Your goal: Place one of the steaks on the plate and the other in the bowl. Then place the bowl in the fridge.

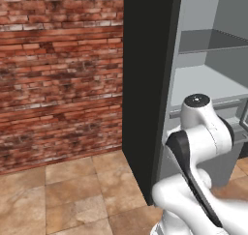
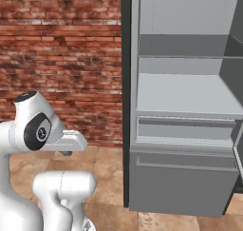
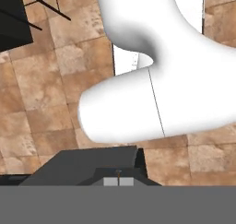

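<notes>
Fridge point(image 2: 185, 101) open, gripper point(image 3: 118, 181) apparently shut

A rendered home kitchen: a tall grey fridge point(image 2: 182, 106) with a black side panel stands open, showing pale shelves and drawers, against a red brick wall point(image 1: 58, 74), on a floor of tan stone tiles point(image 1: 72, 200).

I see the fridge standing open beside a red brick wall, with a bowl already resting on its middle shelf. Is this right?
Not quite. The fridge does stand open beside the red brick wall, but its middle shelf is bare: there is no bowl on it. The right base view shows this most plainly.
</notes>
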